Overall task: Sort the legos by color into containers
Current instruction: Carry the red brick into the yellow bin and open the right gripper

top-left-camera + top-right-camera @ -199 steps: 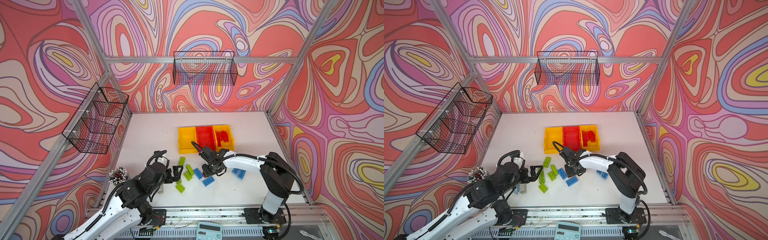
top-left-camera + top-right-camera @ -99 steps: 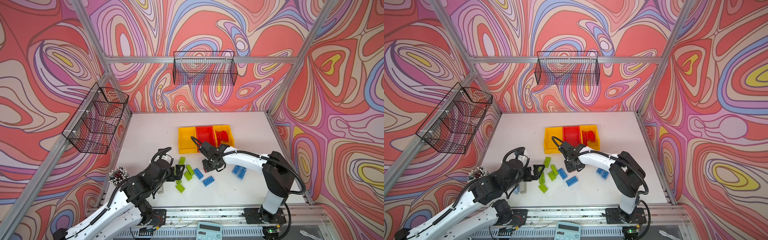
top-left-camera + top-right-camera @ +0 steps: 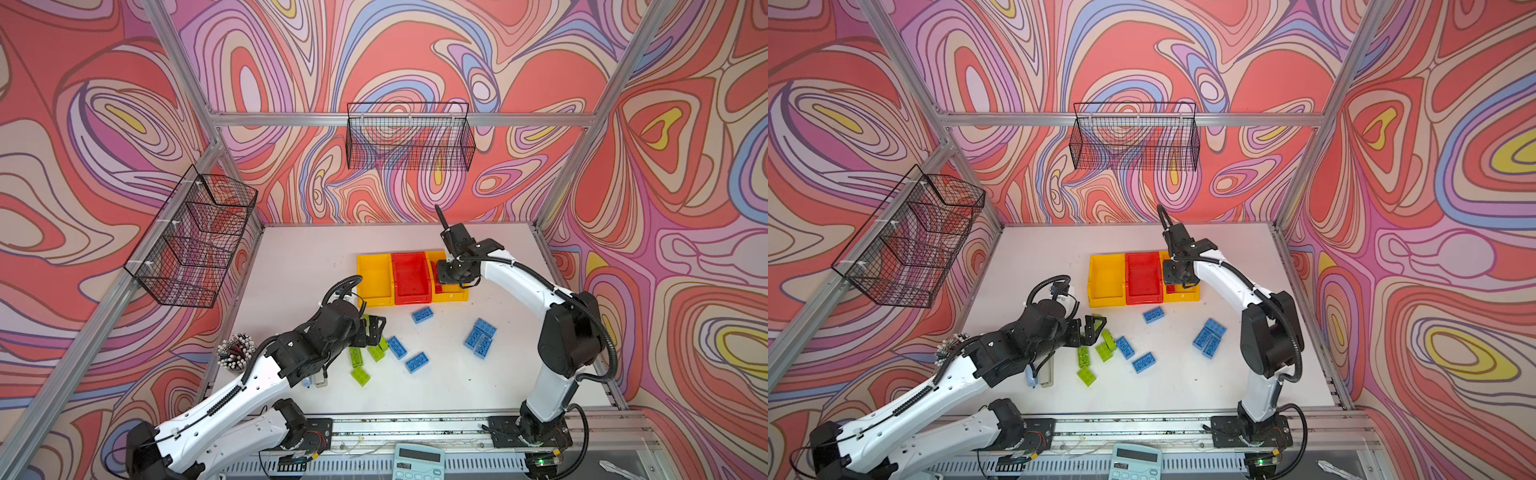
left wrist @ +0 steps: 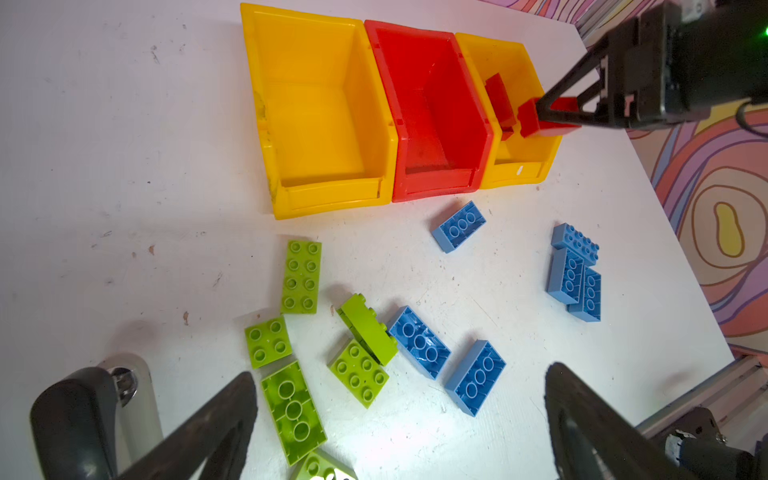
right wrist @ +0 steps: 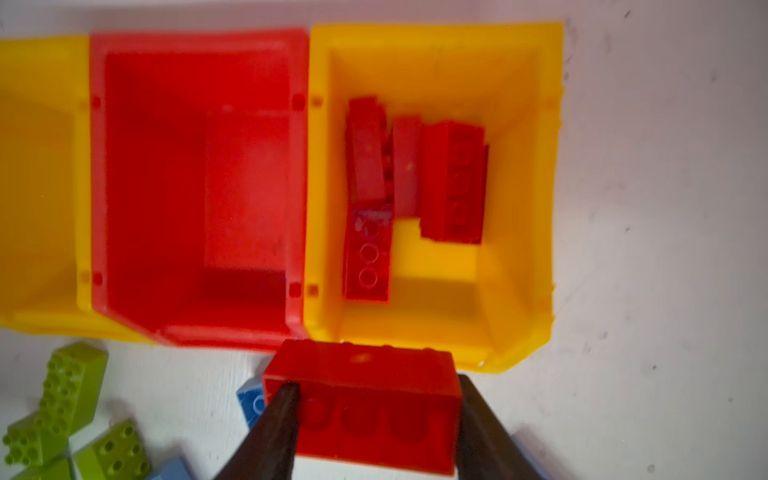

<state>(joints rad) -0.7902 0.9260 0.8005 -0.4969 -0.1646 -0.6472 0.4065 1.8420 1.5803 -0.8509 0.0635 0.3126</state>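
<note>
My right gripper is shut on a red lego, gripped at its two short ends. It hangs just over the front edge of the right yellow container, which holds several red legos. The red container and the left yellow container hold no legos. My left gripper is open and holds nothing, low above a group of green legos. Blue legos lie scattered in front of the containers, with a cluster to the right.
Black wire baskets hang on the back wall and the left wall. A bundle of pens stands at the table's left edge. A calculator lies beyond the front rail.
My right gripper has moved from the middle of the table, by the blue legos, back and to the right, to the right yellow container. My left gripper has crept toward the containers over the green legos.
</note>
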